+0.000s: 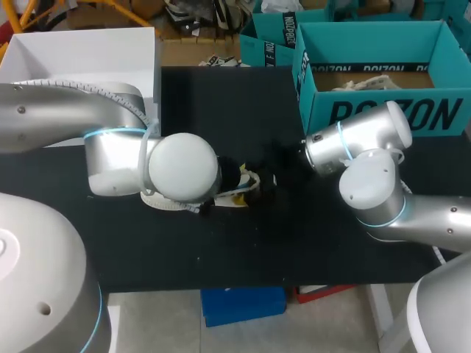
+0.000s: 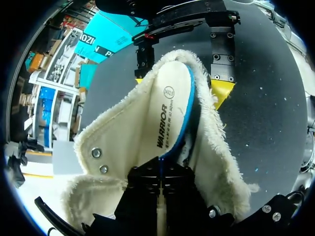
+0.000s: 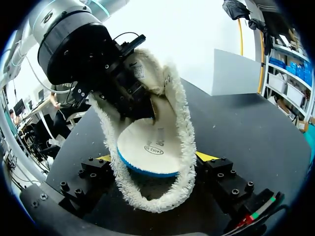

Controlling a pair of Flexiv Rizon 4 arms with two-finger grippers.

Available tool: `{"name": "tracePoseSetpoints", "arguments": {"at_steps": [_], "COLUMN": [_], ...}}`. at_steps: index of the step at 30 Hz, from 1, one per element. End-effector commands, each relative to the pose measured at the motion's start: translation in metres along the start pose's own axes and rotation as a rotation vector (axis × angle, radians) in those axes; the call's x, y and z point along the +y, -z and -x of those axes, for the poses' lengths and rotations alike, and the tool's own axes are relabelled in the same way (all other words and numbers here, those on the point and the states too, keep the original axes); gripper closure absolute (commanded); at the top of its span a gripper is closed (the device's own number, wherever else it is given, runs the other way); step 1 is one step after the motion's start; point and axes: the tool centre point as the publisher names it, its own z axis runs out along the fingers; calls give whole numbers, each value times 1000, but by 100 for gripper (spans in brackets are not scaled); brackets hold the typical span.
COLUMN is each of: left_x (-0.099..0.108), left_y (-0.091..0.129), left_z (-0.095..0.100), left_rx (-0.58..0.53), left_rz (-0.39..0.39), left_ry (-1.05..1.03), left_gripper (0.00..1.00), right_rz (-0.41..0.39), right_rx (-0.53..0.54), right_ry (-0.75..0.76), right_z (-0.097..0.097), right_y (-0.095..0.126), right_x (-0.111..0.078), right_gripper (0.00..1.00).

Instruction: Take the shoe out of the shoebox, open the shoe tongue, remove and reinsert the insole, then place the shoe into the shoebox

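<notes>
Both arms meet at mid-table (image 1: 221, 250), where the shoe (image 2: 118, 147) sits clamped in my right gripper (image 3: 155, 158), opening toward my left gripper (image 2: 160, 172), which pinches the insole (image 2: 167, 113) end, long axis running jaw to jaw.

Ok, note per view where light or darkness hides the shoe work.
Head view: the left arm covers most of the shoe, and the right gripper is lost against the black table. Left wrist view: the insole is evenly lit. Right wrist view: white glare behind leaves the left gripper dark.
</notes>
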Motion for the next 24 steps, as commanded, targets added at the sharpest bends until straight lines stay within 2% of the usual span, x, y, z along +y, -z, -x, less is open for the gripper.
{"name": "tracePoseSetpoints", "arguments": {"at_steps": [1,7,11,18,24], "left_x": [6,9,10,10,10], "left_y": [5,24,36,39,41], "left_z": [3,3,3,1,0], "left_rx": [51,142,141,146,171], "left_rz": [-18,-55,-59,-58,-101], "left_ry": [-8,10,21,33,39], "left_gripper": [100,100,100,100,100], "right_rz": [-1,-1,-1,-1,-1], "right_rx": [0,0,0,0,0], "right_ry": [0,0,0,0,0], "right_z": [-1,-1,-1,-1,-1], "right_y": [1,1,1,1,1], "right_x": [-1,-1,-1,-1,-1], "right_gripper": [100,100,100,100,100]}}
